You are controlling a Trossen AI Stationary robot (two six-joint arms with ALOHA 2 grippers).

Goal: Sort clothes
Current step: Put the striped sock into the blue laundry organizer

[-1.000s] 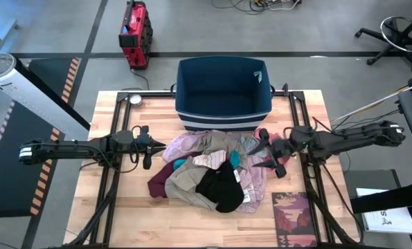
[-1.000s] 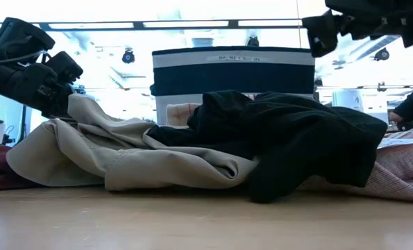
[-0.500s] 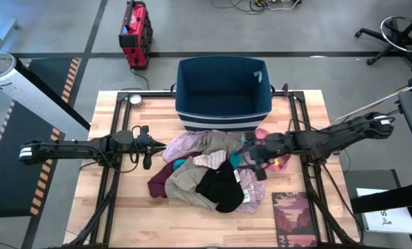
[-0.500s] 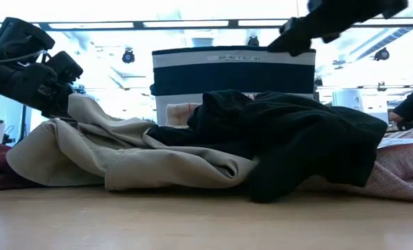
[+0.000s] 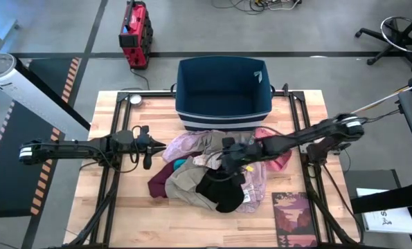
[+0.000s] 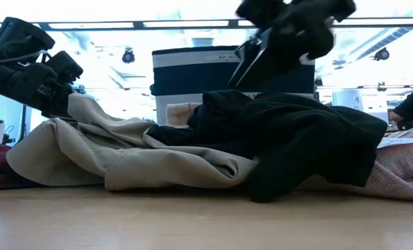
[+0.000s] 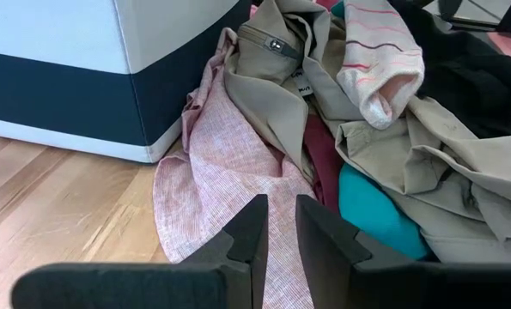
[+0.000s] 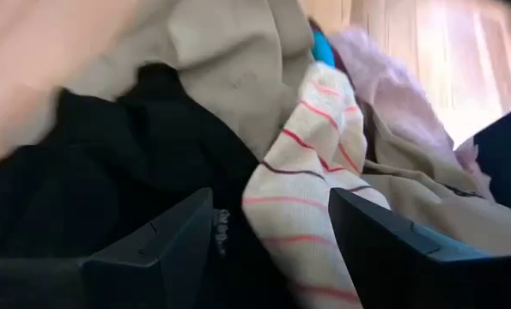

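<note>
Right gripper (image 5: 232, 164) jaws wide, frame centre, directly above black garment (image 5: 219, 188); left gripper (image 5: 147, 147) narrow, farther off.

Two slender dark arms of jointed tubular links. Left arm (image 5: 74, 148) carries a pale band at its outer end; right arm (image 5: 309, 135) likewise. Fingers (image 7: 255, 236) are flat, matte black, angular.
</note>
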